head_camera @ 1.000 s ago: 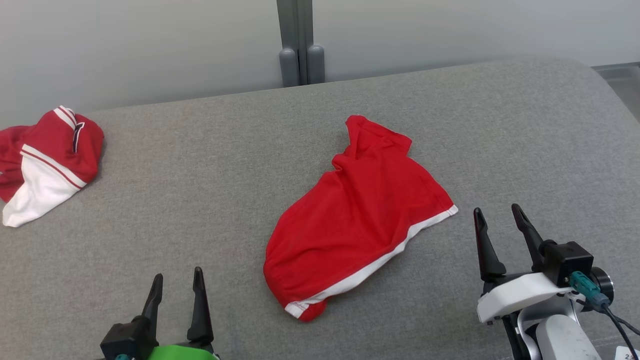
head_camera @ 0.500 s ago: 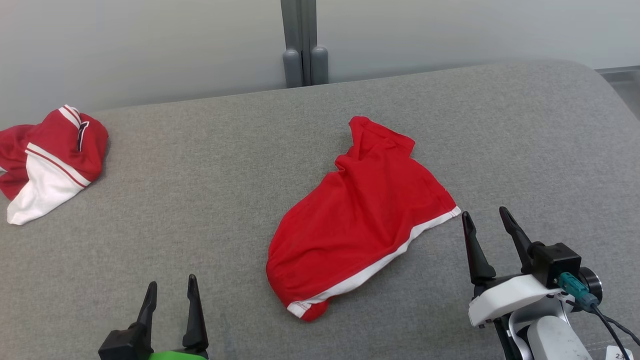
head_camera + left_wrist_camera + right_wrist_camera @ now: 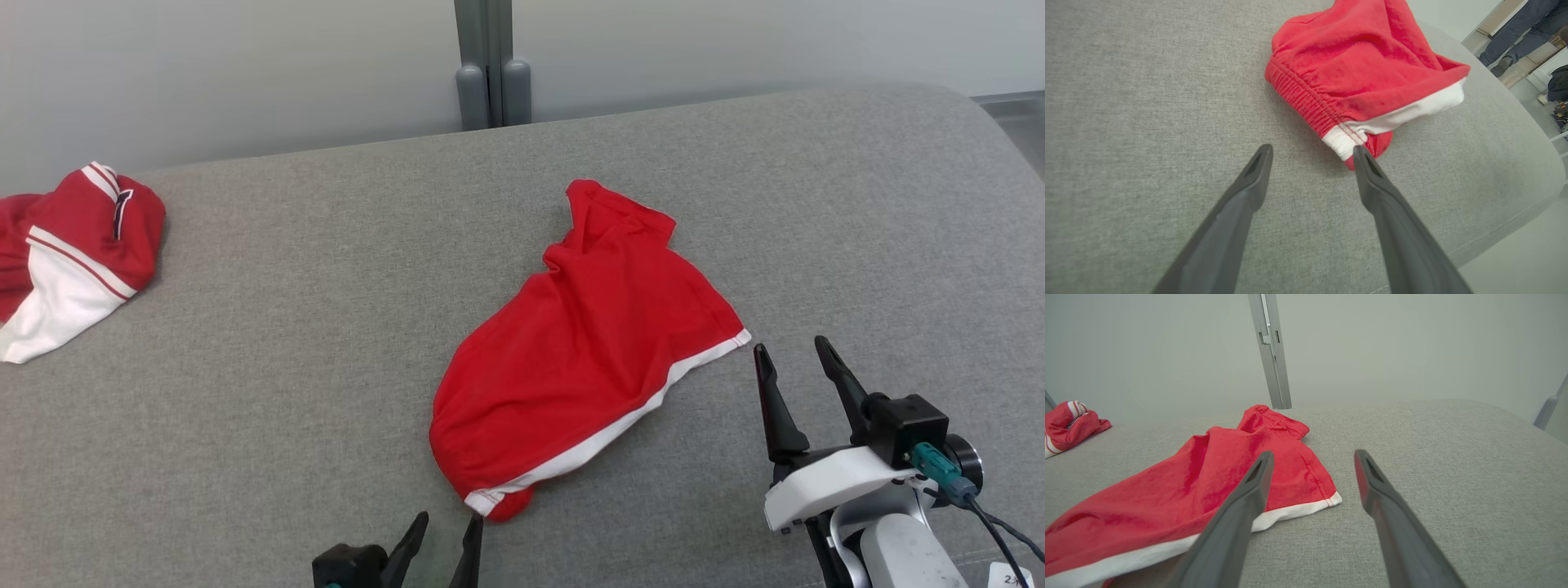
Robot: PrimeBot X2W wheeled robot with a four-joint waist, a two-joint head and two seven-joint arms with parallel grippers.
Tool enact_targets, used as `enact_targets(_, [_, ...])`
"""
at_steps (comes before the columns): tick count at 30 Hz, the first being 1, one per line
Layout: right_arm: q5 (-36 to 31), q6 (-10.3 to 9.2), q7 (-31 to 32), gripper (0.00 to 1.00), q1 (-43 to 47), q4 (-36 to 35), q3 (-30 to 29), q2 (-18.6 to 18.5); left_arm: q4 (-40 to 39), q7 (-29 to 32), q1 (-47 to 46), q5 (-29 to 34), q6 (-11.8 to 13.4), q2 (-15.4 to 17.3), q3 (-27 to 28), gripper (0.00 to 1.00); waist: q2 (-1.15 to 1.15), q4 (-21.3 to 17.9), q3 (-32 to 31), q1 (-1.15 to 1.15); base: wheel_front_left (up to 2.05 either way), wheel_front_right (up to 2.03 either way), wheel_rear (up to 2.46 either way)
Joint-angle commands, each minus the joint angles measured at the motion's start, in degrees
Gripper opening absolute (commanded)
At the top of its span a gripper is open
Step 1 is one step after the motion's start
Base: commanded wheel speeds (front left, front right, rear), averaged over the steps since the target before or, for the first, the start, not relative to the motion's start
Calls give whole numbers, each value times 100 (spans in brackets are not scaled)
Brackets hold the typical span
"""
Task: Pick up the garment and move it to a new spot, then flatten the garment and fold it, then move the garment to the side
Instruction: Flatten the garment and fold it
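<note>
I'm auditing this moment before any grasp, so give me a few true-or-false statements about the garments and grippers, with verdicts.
1. The left gripper is open, close to the elastic end of the red garment. True.
2. The right gripper is shut on the white hem. False: it is open, beside the hem corner, holding nothing.
3. A second red-and-white garment lies far left on the grey surface. True.
4. The red garment is folded square. False: it lies rumpled.
</note>
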Motion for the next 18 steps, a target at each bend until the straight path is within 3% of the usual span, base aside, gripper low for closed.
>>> enact_targets(1, [20,-6,-1,100,-79,12,7,-17,34,43,-131,-248,-34,18,-60,100,0,-37,35,0,0,0,0])
enact_targets(4, [20,-5,-1,100,-87,14,19,-17,172,146,-328,-942,-32,19,-217,100,0,-105,78,0,0,0,0])
enact_targets(8, [25,-6,-1,100,-99,25,13,-17,342,134,-501,-1423,-25,19,-402,100,0,-223,110,0,0,0,0])
enact_targets(13, [-1,-6,-1,100,-73,38,-15,-15,517,58,-639,-1650,24,19,-530,100,0,-319,114,0,0,0,0])
enact_targets(14, [0,-6,-1,100,-66,42,-14,-16,549,46,-655,-1679,20,20,-561,94,0,-337,109,0,0,0,0])
enact_targets(15, [2,-6,-1,100,-58,43,-19,-16,567,22,-669,-1702,15,20,-580,75,0,-349,104,0,0,0,0])
enact_targets(16, [3,-6,-1,100,-48,40,-21,-16,575,-28,-687,-1712,10,20,-594,50,0,-359,98,0,0,0,0])
enact_targets(18, [-3,-5,-1,100,-22,37,-27,-15,587,-95,-703,-1740,29,21,-603,35,0,-366,84,0,0,0,0])
